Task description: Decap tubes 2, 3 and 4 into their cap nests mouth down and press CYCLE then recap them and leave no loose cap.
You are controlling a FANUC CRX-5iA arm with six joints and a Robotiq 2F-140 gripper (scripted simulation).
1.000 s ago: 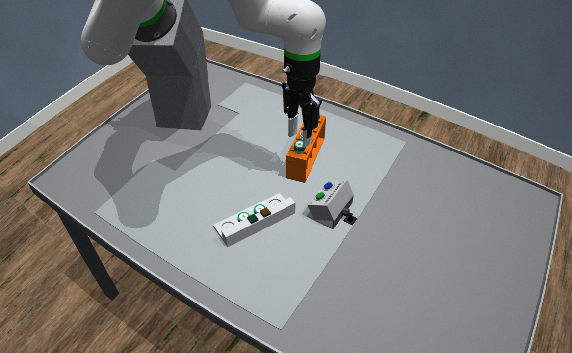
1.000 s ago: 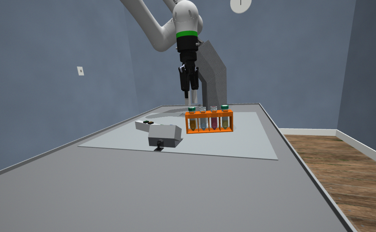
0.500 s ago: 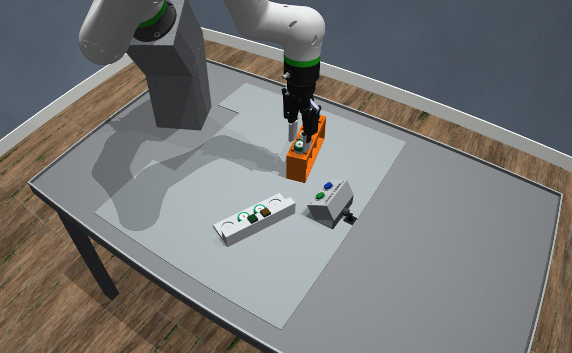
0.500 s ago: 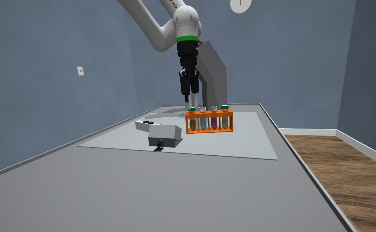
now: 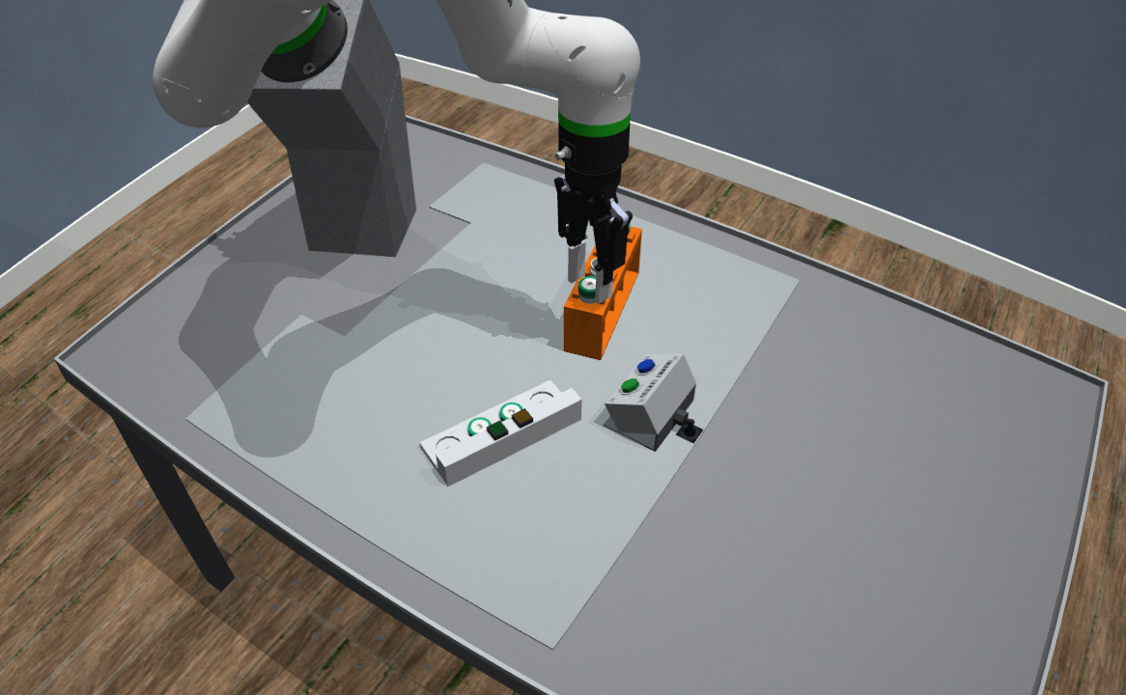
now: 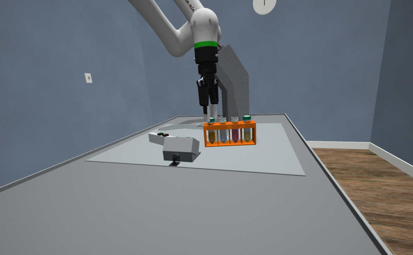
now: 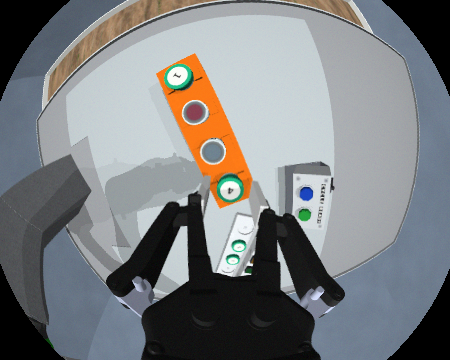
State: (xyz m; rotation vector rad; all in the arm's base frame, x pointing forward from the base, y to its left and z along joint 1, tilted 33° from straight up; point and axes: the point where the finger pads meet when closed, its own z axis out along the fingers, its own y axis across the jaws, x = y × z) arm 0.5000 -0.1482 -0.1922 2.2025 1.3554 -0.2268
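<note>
The orange decapping station (image 5: 586, 328) (image 6: 230, 126) (image 7: 185, 96) holds four tubes. The two middle tubes (image 7: 213, 151) (image 7: 195, 112) stand open. Both end tubes carry green-and-white caps. My gripper (image 5: 590, 274) (image 6: 210, 114) (image 7: 230, 187) is open, with one finger on each side of the cap of tube 4 (image 5: 587, 286) (image 6: 211, 119) (image 7: 229, 188), just at its top and not touching it. The cap of tube 1 (image 6: 246, 118) (image 7: 179, 76) sits at the other end. Two caps (image 5: 479, 425) (image 5: 510, 410) lie in the middle nests of the white cap tray (image 5: 480, 456) (image 7: 241, 228).
The grey key box (image 5: 649, 413) (image 6: 181, 147) with the blue key (image 5: 645, 364) (image 7: 307, 194) and the green key (image 5: 630, 385) (image 7: 304, 214) stands right of the tray. Two small dark square lamps (image 5: 497, 431) (image 5: 521, 418) sit on the tray's console. The arm's grey pedestal (image 5: 342, 155) stands at the back left.
</note>
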